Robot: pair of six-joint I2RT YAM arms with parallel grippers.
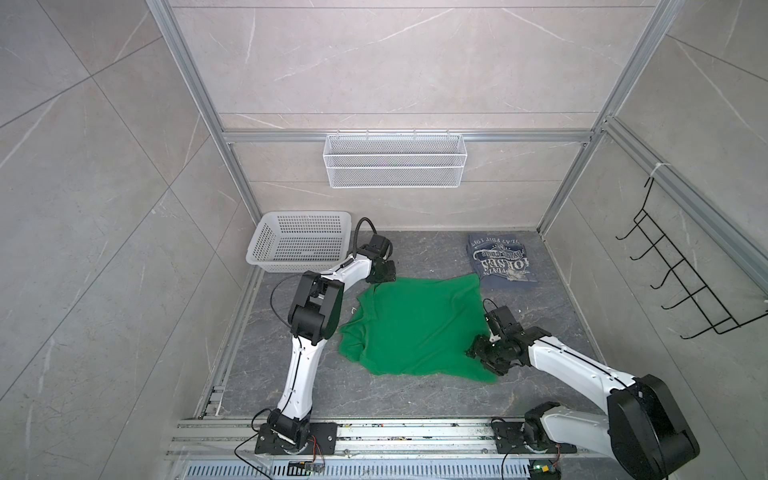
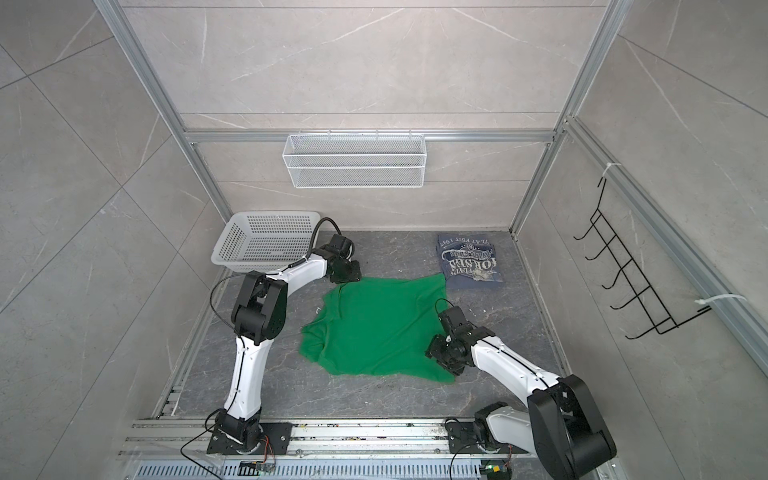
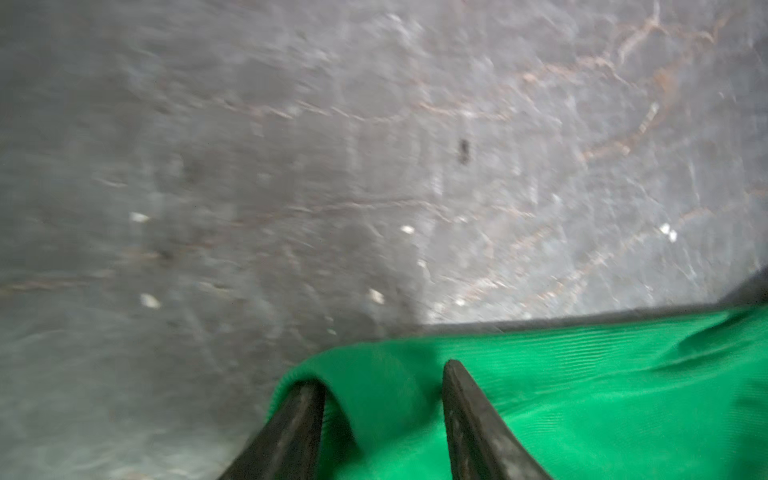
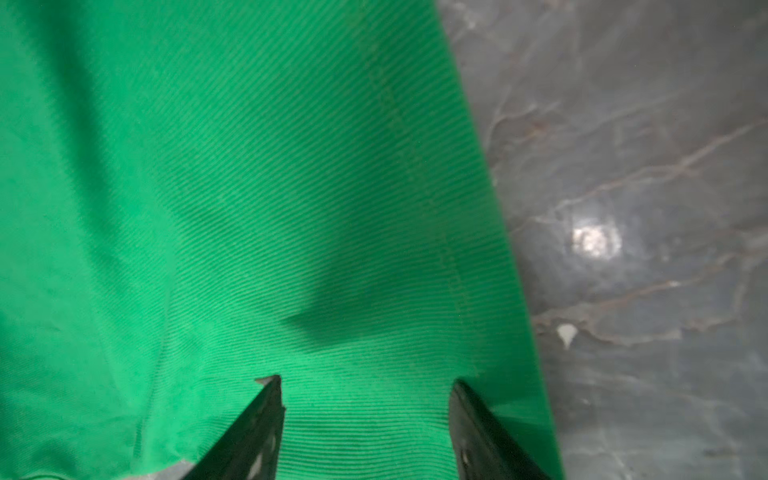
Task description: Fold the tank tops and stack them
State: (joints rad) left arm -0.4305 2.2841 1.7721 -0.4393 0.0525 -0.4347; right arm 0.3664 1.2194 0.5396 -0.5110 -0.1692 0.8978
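Note:
The bright green tank top (image 1: pixel 415 328) (image 2: pixel 374 328) lies spread out in the middle of the dark table. The slate-blue tank top (image 1: pixel 500 259) (image 2: pixel 469 259) with white lettering lies folded at the back right, just touching the green one's far corner. My left gripper (image 1: pixel 384 277) (image 3: pixel 379 374) is at the green top's far left corner with its jaws apart; the cloth edge (image 3: pixel 582 395) drapes over one finger. My right gripper (image 1: pixel 471 353) (image 4: pixel 366 380) sits low on the near right part of the green cloth (image 4: pixel 208 166), jaws apart, the fabric flat between the fingers.
A white perforated plastic basket (image 1: pixel 291 266) stands at the back left, right behind my left arm. A white wire basket (image 1: pixel 395 160) hangs on the back wall and a black hook rack (image 1: pixel 685 282) on the right wall. Aluminium rails run along the front edge.

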